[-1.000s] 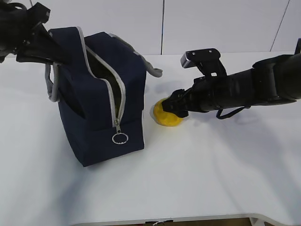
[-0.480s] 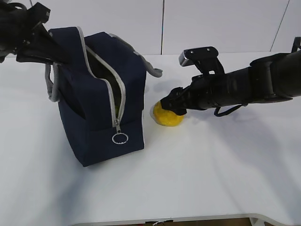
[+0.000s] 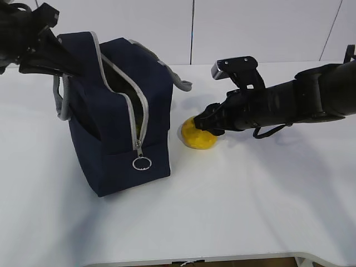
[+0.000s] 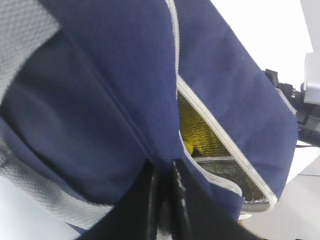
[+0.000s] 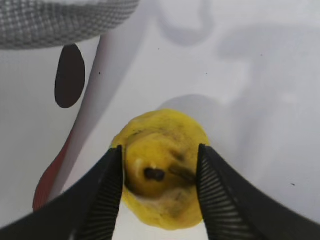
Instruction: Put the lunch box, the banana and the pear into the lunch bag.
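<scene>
The navy lunch bag (image 3: 111, 117) stands upright at the left with its grey zipper open; it fills the left wrist view (image 4: 225, 85). My left gripper (image 3: 68, 62) (image 4: 165, 175) is shut on the fabric at the bag's top edge. Through the opening I see shiny lining and a bit of yellow (image 4: 188, 146); I cannot tell if it is the banana. The lunch box is not in view. The lumpy yellow pear (image 3: 199, 139) (image 5: 160, 127) rests on the table beside the bag. My right gripper (image 3: 204, 123) (image 5: 159, 150) has a finger against each side of it.
The bag's white, red and black side (image 5: 45, 125) stands close to the pear's left. A grey handle (image 3: 181, 83) hangs over that side, and a ring pull (image 3: 142, 163) hangs at the front. The white table (image 3: 250, 200) ends at a front edge.
My right gripper edged left toward the bag over the pear, then drew back slightly to the right. The pear, the bag and the left arm have not moved.
</scene>
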